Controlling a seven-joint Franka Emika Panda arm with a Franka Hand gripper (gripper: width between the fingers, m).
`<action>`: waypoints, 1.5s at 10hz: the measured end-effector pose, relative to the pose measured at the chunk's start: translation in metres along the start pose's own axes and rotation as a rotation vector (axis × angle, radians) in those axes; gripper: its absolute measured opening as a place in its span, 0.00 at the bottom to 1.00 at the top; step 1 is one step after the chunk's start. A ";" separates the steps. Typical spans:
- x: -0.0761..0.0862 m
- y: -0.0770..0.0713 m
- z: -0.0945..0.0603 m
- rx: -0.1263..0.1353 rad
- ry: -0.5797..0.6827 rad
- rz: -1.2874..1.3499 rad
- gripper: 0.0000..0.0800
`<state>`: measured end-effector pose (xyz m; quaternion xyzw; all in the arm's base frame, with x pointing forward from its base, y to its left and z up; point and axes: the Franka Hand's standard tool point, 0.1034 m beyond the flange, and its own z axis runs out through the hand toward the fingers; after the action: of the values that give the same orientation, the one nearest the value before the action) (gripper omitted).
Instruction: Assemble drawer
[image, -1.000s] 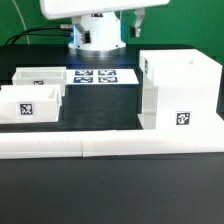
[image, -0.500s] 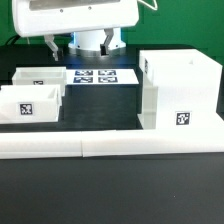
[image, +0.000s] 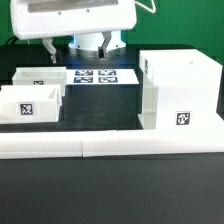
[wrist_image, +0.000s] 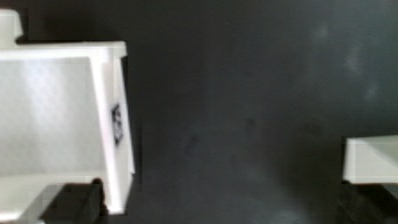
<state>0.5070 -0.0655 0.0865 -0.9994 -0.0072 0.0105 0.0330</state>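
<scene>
The boxy white shell (image: 180, 92) stands at the exterior view's right with a tag on its front. Two small open-top trays sit at the left, the far tray (image: 40, 74) and the near tray (image: 30, 105). My gripper (image: 87, 44) hangs above the near tray's right edge and the bare table beside it. It is open and empty. In the wrist view my gripper (wrist_image: 217, 212) shows two dark fingertips (wrist_image: 75, 205) spread wide. A tray (wrist_image: 63, 110) with a tagged side wall lies below, and that wall runs just beside one fingertip.
Long low white border bars (image: 110, 148) run along the table's front. The robot base (image: 97, 40) stands behind the marker board. In the wrist view a white corner (wrist_image: 374, 162) of another part shows on the far side of the dark table.
The hand moved towards the exterior view's left over the last second and now sits over the near tray's right edge. It has hardly moved in the last half second.
</scene>
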 end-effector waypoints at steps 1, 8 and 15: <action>-0.003 0.006 0.008 -0.010 0.006 -0.007 0.81; -0.013 0.025 0.051 -0.045 -0.002 -0.065 0.81; -0.021 0.036 0.075 -0.068 0.002 -0.085 0.81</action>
<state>0.4850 -0.0964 0.0096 -0.9987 -0.0498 0.0079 -0.0004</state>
